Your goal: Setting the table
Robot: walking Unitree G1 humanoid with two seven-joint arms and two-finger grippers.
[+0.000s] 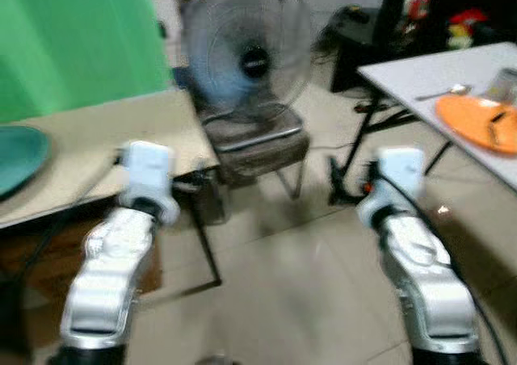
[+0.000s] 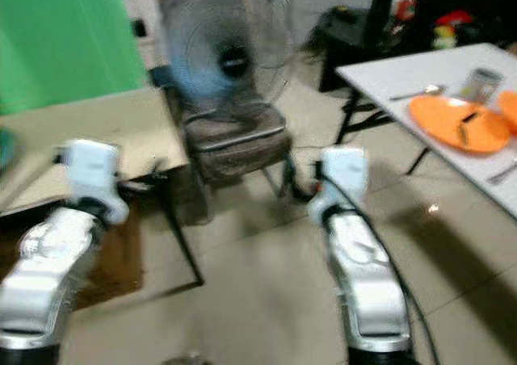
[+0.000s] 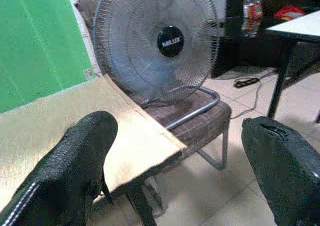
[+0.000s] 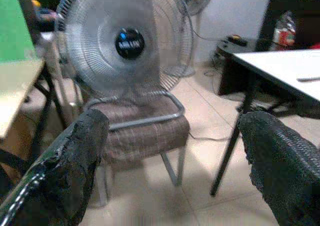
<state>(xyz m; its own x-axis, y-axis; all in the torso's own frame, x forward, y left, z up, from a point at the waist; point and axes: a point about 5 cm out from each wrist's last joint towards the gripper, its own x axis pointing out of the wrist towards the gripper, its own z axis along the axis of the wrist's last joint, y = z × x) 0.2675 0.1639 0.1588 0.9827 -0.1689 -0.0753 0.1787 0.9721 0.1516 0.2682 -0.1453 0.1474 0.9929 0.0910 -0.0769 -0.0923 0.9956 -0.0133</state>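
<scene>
Orange plate (image 1: 475, 121) on the white table (image 1: 420, 70), far right, well apart from the right gripper (image 4: 175, 161). Spoon (image 1: 443, 92) just beyond it. Left gripper (image 3: 175, 156) near the beige table (image 1: 97, 139). Both released, fingers spread, grasping nothing.

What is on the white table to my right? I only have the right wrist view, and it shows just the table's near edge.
Observer: An orange plate lies on the white table.
Operator: Anything on the table to my left?
Observer: A teal plate sits on the beige table.
Operator: Is the left gripper holding anything?
Observer: No, the left gripper is open, with nothing in it.
</scene>
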